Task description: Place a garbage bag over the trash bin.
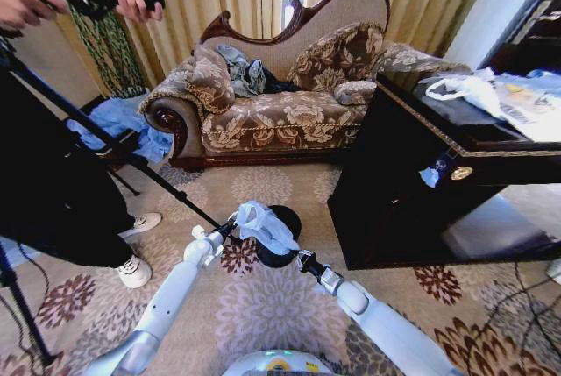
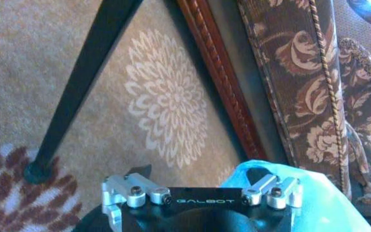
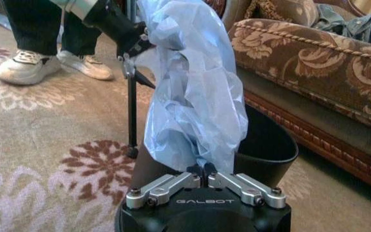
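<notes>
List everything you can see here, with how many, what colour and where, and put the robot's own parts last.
garbage bag: one, pale blue-white, held by the right tool over the bin
trash bin: one, black, on the carpet before the sofa
sofa: one, brown floral with dark wood frame, at the back by the curtains
clothes: a grey heap on the sofa seat
blue cloth heap: one, bright blue, on the floor left of the sofa
cabinet: one, dark wood, at right
white plastic bags: several, white with yellow print, on the cabinet
tripod: one, black, at left beside a person in white shoes
left tool: open beside the garbage bag
right tool: shut on the garbage bag's lower end
</notes>
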{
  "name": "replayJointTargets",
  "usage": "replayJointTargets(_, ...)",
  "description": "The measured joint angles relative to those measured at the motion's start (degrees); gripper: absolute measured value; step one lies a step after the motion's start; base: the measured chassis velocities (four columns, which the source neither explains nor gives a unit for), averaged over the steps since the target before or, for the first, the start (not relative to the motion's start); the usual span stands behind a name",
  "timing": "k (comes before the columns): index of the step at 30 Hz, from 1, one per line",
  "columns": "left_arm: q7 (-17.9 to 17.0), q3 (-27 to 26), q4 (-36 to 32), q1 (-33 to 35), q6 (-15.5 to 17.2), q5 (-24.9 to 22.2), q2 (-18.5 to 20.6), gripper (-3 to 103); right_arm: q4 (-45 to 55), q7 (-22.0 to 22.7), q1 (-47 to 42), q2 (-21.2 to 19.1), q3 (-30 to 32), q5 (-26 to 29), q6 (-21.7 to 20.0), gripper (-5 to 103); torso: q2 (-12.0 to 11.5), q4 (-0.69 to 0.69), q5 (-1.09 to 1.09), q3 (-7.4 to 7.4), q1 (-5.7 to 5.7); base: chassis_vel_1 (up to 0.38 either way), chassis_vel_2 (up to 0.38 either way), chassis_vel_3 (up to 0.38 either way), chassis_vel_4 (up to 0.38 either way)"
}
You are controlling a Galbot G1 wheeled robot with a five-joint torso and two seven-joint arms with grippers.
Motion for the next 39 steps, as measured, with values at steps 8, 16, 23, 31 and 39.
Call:
replayJointTargets(8,-0.21,-0.03,0.18,-0.88,-0.13,0.23,1.49,100,-2.81,-1.54,1.42,1.63,2.17,-3.1,1.08,0,0.0,0.01,0.01,0.0,0.0,0.0,0.0,0.0,0.0)
replayJointTargets(16,-0.38,0.57,2.27,-3.35,0.02,0.3,0.5,100,-4.97,-1.97,-0.31,2.11,4.69,-6.5,3.55,0,0.0,0.0,0.01,0.0,0.0,0.0,0.0,0.0,0.0)
replayJointTargets(23,-0.43,1.87,4.09,-4.99,0.04,1.25,-0.21,100,-6.42,-1.7,-0.82,2.53,6.41,-10.04,6.15,0,0.0,0.01,0.01,0.0,0.0,0.0,0.0,0.0,0.0)
replayJointTargets(31,-0.07,2.85,7.59,-6.77,-0.07,3.26,-1.28,100,-7.29,-1.41,-1.88,3.09,7.96,-12.44,7.13,0,0.0,0.01,0.01,0.0,0.0,0.0,0.0,0.0,0.0)
replayJointTargets(39,-0.57,1.71,4.57,-3.03,-0.01,3.58,-1.23,100,-6.24,-2.36,-3.82,3.04,8.08,-11.82,6.92,0,0.0,-0.01,-0.01,0.0,0.0,0.0,0.0,0.0,0.0)
